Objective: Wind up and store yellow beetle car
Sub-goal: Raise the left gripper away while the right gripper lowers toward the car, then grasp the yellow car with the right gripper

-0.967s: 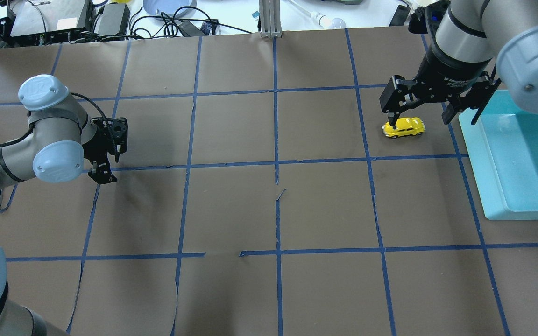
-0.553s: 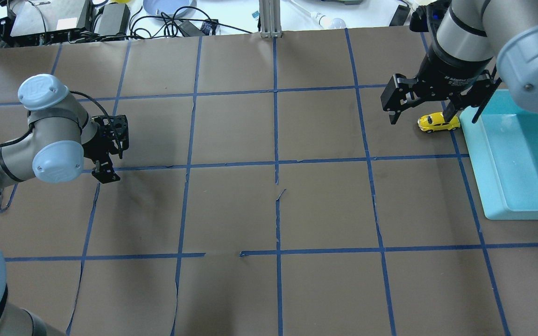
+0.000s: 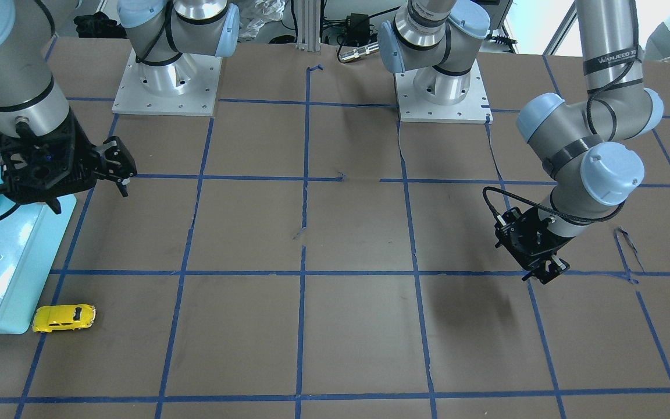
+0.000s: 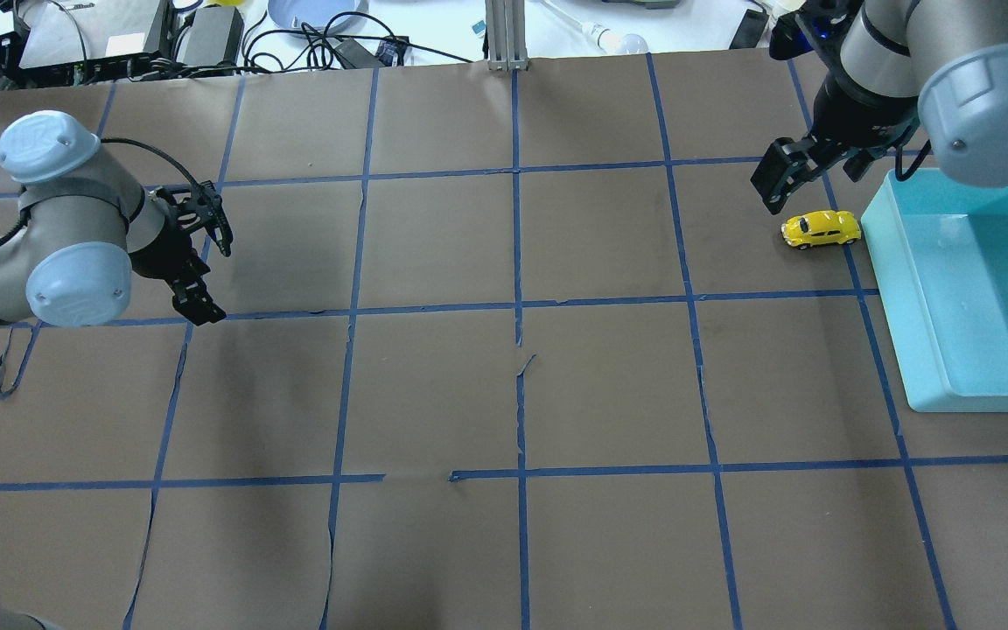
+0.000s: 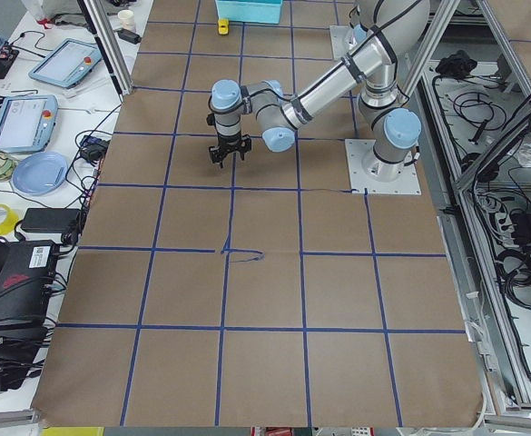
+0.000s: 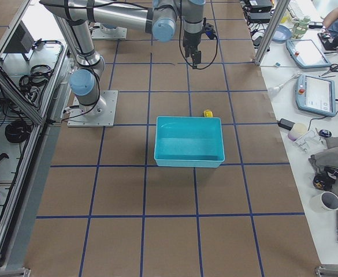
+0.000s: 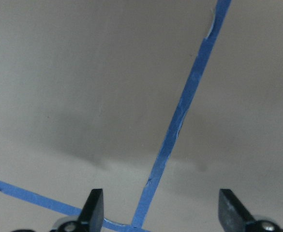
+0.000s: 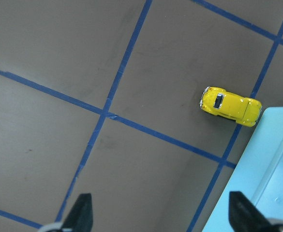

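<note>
Your tiny, glossy yellow beetle car (image 4: 821, 229), a rounded toy with dark windows, sat on its wheels on the brown paper-covered bench (image 4: 609, 385). It was outside the rectangular light-teal plastic tray (image 4: 886, 297), just beside the tray's corner nearest your side of the bench. In the right wrist view, 1 end of the car lay over a line of blue tape (image 8: 231, 145) and came so close to the tray's corner that you could not tell whether the 2 touched. The right pincer (image 4: 819, 173) hung above the bench near the car but apart from it. It was released, its 2 black fingers spread wide with nothing between them. From its own camera the car lay well ahead of the fingertips, nearer the one on the tray's side. The front-facing view showed part of that pincer over the tray's edge, while the car stood farther along the same wall, toward you. The left pincer (image 4: 209, 269) hovered over the opposite half of the bench, well apart from the car and the tray. It too was released and held nothing. In its wrist view the 2 fingertips framed bare brown paper, with a junction of blue tape lines between them.
</note>
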You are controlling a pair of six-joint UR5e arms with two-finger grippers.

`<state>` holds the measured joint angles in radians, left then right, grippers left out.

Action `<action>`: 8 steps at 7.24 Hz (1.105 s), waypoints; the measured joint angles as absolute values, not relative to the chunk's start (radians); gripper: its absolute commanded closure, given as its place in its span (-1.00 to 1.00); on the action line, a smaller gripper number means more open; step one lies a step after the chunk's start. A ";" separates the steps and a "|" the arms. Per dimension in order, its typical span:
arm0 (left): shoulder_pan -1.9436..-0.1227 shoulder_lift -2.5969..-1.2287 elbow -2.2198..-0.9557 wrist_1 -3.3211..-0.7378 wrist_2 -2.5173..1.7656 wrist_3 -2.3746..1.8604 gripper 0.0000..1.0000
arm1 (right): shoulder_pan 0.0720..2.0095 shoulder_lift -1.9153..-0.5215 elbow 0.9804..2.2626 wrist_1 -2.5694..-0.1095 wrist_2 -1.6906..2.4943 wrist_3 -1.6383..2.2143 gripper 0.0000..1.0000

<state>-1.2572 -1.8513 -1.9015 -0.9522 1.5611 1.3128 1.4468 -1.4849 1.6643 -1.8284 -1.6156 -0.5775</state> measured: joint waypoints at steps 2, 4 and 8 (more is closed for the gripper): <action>-1.300 -1.780 -1.797 -1.139 1.556 0.999 -0.75 | 1.418 -1.405 1.667 -1.921 -1.616 -0.905 -1.00; -1.379 -1.719 -1.702 -1.276 1.555 0.664 -0.78 | 1.407 -1.312 1.668 -2.004 -1.617 -1.206 -1.00; -1.519 -1.569 -1.578 -1.554 1.569 0.222 -0.93 | 1.327 -1.174 1.669 -2.091 -1.617 -1.543 -1.00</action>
